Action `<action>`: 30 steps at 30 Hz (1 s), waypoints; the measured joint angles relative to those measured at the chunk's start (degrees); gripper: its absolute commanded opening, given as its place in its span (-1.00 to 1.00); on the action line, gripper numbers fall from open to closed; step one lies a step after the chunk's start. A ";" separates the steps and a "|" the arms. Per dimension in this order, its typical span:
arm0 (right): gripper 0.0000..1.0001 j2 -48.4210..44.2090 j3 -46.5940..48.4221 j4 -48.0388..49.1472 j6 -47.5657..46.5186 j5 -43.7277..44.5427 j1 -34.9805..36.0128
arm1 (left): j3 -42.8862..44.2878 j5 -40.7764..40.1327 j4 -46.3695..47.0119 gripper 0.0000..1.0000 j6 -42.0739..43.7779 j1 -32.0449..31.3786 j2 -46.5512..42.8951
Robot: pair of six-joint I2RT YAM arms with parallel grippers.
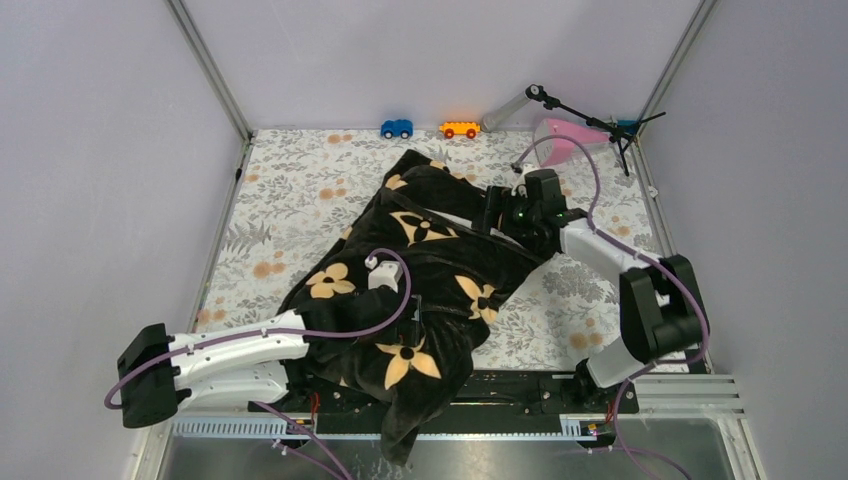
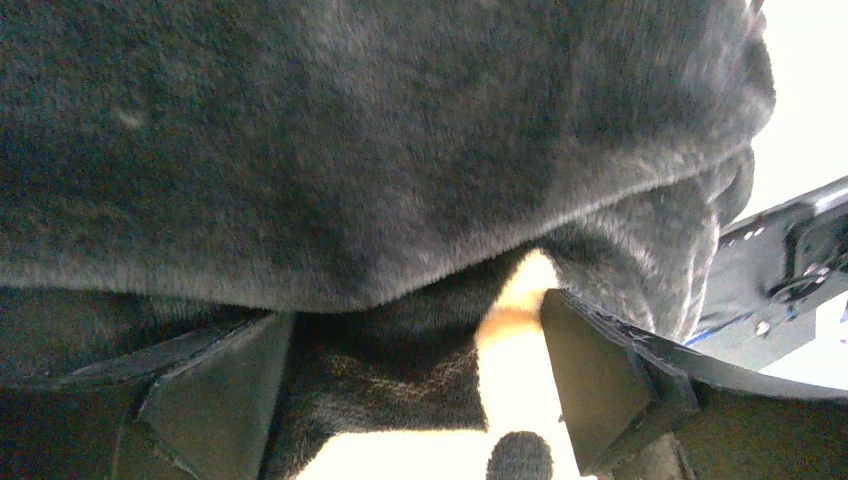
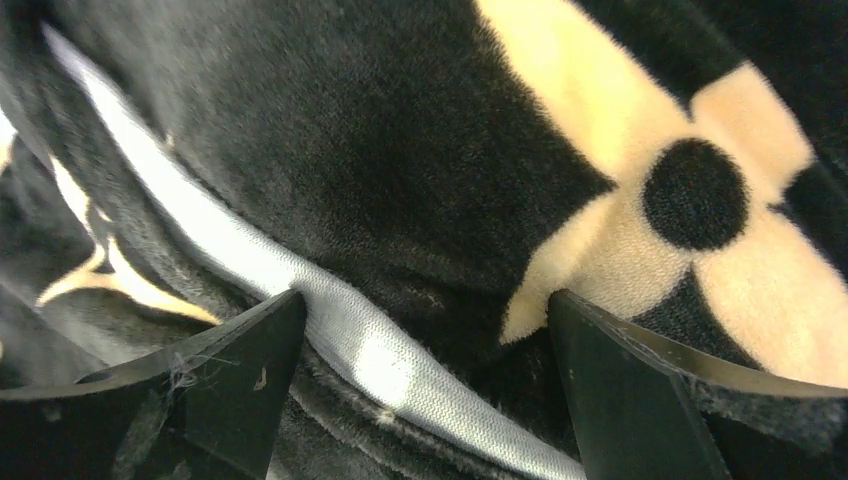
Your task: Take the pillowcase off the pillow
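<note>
Two claws, both sunk in plush. Nearest, past the near edge: a limp tail of the case [image 1: 440, 260], hanging over the rail. Just beyond, the left claw [image 2: 415, 310], spread wide, with black pile bulging between the fingers but not pinched. Holds nothing, by the look of it.

Lies across the middle of the sheet [image 1: 300, 190], slantwise. Runs long from near-left to far-right, judging from above. Hard to tell which end opens. No pillow in plain sight, presumably inside, filling the far bulk.

Farther on, at the far-right end: the right claw [image 3: 428, 295], also spread wide and gripping nothing. Straddles a fold with a pale strip [image 3: 350, 340] running between the fingers. Could be a hem or lining; cannot say which.

Likely to handle as soft, thick and floppy. Light for its size, and not fragile. Should bunch and stretch rather than slide cleanly, and drag on the filling. Best taken by a deep pinch of a fold or along that strip, never by the flat face. Probably needs one claw to pin the bulk while the other pulls along the long axis.
</note>
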 measured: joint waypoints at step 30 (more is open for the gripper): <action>0.71 -25.99 -14.08 -14.75 0.48 10.60 3.87 | 12.46 -8.59 12.85 0.98 16.96 26.29 6.54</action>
